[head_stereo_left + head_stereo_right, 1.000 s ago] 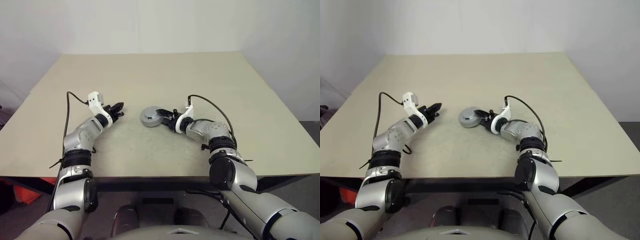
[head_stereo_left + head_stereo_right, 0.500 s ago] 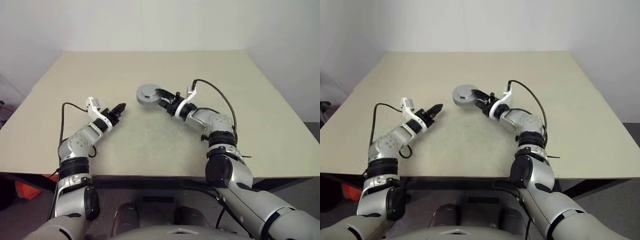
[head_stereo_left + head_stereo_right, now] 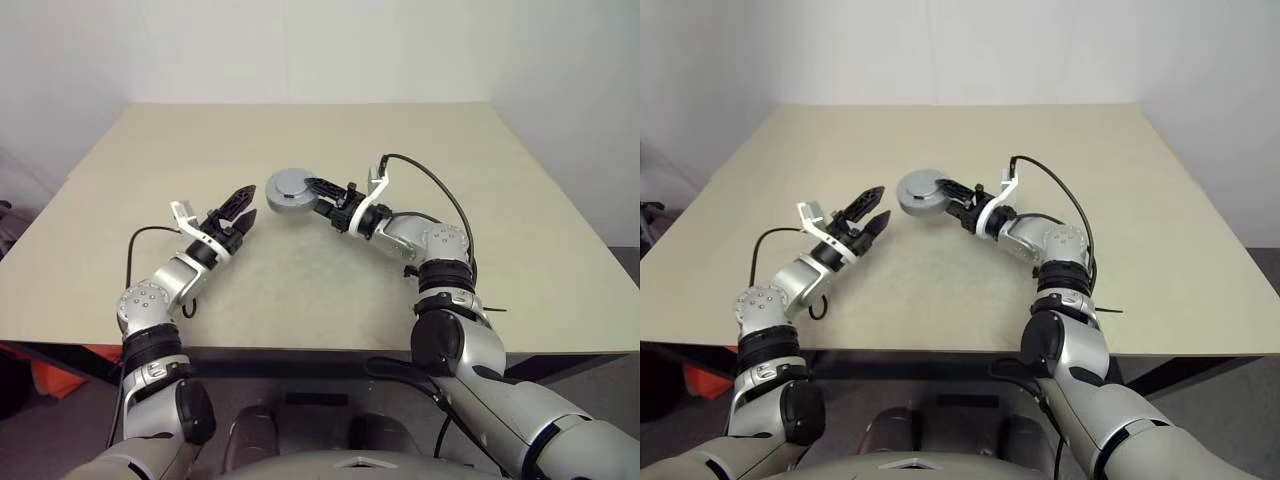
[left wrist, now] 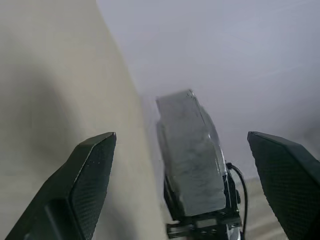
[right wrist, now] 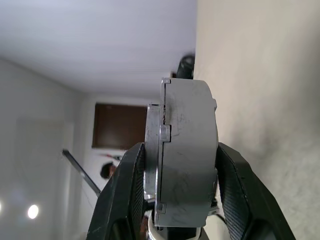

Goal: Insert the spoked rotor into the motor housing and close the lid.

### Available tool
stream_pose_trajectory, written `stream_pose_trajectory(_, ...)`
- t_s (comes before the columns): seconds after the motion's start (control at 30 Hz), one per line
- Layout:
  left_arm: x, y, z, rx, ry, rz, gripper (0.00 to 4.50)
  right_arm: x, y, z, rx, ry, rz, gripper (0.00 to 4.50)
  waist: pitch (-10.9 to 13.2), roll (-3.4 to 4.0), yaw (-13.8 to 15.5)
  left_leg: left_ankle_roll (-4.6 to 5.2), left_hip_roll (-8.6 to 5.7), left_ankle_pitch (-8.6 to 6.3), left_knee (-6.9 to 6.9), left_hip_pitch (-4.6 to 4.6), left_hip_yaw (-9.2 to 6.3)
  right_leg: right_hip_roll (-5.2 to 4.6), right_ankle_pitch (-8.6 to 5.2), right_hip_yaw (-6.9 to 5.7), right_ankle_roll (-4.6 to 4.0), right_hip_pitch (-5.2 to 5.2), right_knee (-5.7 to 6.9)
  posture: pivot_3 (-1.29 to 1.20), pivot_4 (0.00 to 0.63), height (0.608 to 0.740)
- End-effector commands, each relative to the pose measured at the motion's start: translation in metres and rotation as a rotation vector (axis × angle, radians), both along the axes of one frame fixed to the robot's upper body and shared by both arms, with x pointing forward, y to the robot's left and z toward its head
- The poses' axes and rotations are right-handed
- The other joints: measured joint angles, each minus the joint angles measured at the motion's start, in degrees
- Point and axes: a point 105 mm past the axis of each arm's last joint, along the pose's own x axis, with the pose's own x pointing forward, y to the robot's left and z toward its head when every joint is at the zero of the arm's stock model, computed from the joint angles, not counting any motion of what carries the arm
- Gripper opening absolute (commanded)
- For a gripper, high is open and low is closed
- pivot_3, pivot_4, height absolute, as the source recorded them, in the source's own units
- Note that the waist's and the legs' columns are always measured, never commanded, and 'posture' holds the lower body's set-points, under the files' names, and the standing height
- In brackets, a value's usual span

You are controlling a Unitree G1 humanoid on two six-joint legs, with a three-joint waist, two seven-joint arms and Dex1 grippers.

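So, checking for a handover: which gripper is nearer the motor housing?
Right. The right gripper is clamped on the motor housing, lifted above the table. The left gripper is open, just short of the housing on its other side, not touching.

My left fingers [image 4: 80,195] stand wide apart, one to each side of the view. Between them, held off the beige counter [image 4: 55,85] by the other gripper [image 4: 202,220], the closed grey motor housing [image 4: 192,155] is seen edge-on against a pale wall.
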Motion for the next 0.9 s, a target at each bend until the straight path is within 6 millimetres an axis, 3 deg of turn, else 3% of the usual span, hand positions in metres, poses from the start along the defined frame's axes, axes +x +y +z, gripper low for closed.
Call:
stream_pose_trajectory(0.03,0.006,-0.009,0.016,-0.032,-0.039,-0.027,4.47,-0.002,0.002,0.031,0.055,-0.104,0.013,2.01,0.0,-0.02,0.0,0.00,0.00,0.00,0.00,0.00,0.00,0.00,0.00,0.00,0.00,0.00,0.00,0.00,0.000,0.740)
stream_pose_trajectory(0.3,0.022,-0.033,0.022,-0.027,-0.053,-0.082,4.47,-0.006,0.003,0.030,0.029,-0.120,0.023,2.01,0.0,-0.03,0.1,-0.01,-0.02,0.01,0.05,0.02,-0.03,0.00,0.16,0.02,0.27,0.04,0.00,0.00,0.000,0.740)
stream_pose_trajectory(0.4,0.024,-0.036,0.021,-0.035,-0.055,-0.081,3.85,-0.006,0.002,0.030,0.021,-0.124,0.019,2.01,0.0,-0.03,0.1,-0.01,-0.03,0.01,0.06,0.01,-0.03,0.00,0.17,0.02,0.28,0.04,0.00,0.00,0.000,0.740)
stream_pose_trajectory(0.57,0.024,-0.035,0.020,-0.043,-0.059,-0.074,2.28,-0.006,0.002,0.029,0.010,-0.126,0.014,2.01,0.0,-0.04,0.1,-0.01,-0.02,0.01,0.06,0.01,-0.03,0.00,0.17,0.02,0.28,0.04,0.02,0.00,0.000,0.740)
stream_pose_trajectory(0.83,0.022,-0.031,0.018,-0.025,-0.053,-0.070,2.22,-0.006,0.005,0.029,-0.035,-0.200,-0.003,2.01,0.0,-0.04,0.1,-0.01,-0.02,0.01,0.19,0.01,-0.05,0.00,0.17,0.02,0.28,0.06,0.09,0.00,0.000,0.740)
stream_pose_trajectory(0.9,0.023,-0.029,0.016,-0.018,-0.048,-0.055,2.22,-0.004,0.004,0.028,-0.049,-0.203,-0.023,2.77,0.0,-0.04,0.2,-0.01,-0.02,0.01,0.21,0.01,-0.05,0.00,0.17,0.02,0.28,0.08,0.10,0.00,0.000,0.740)
